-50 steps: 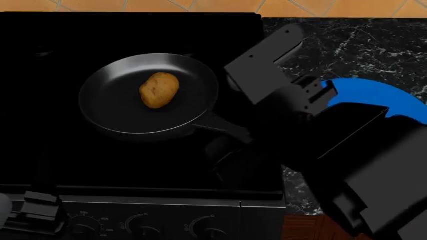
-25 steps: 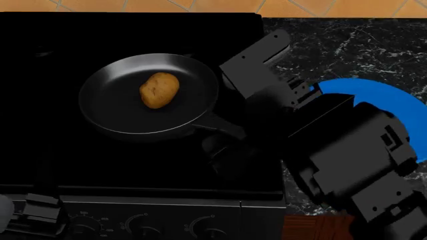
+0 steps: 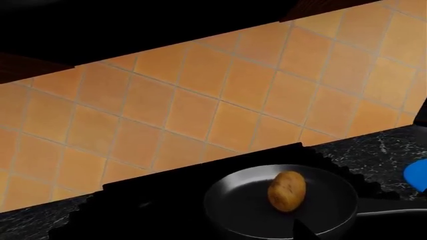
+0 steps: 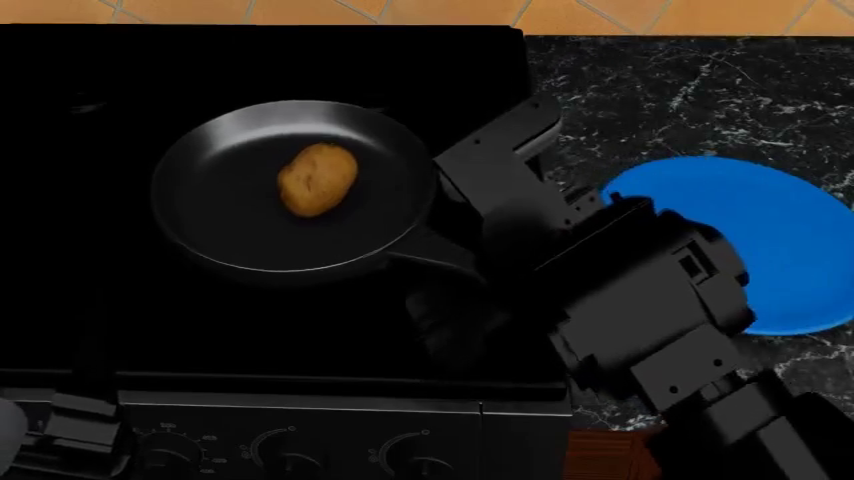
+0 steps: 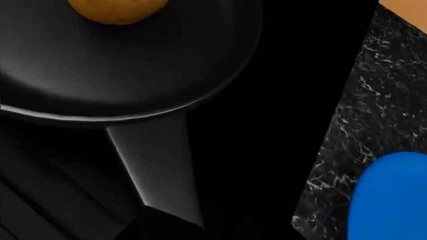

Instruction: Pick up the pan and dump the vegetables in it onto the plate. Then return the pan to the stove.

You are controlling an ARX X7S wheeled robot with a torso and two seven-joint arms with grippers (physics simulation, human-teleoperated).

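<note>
The pan [image 4: 254, 220] sits over the black stove [image 4: 107, 120] with the golden-brown potato [image 4: 316, 179] in its middle. Its handle [image 4: 434, 250] runs right and toward me into my right gripper [image 4: 461, 295], which is shut on the handle's end. In the right wrist view the handle [image 5: 157, 160] goes from the pan [image 5: 133, 65] into the dark between the jaws, and the potato [image 5: 117, 10] is at the frame's edge. The blue plate [image 4: 767, 240] lies on the counter right of the stove. My left gripper [image 4: 60, 430] is low at the stove's front left; its jaws do not show.
The black marbled counter [image 4: 667, 90] holds the plate, which also shows in the right wrist view [image 5: 393, 200]. Orange wall tiles [image 3: 220, 100] stand behind the stove. The stove's knobs [image 4: 287, 455] line its front. My right arm [image 4: 641, 310] lies over the counter's near edge.
My right arm has swung left and down toward the handle, uncovering more of the plate. The pan now looks slightly larger and shifted, as if raised a little.
</note>
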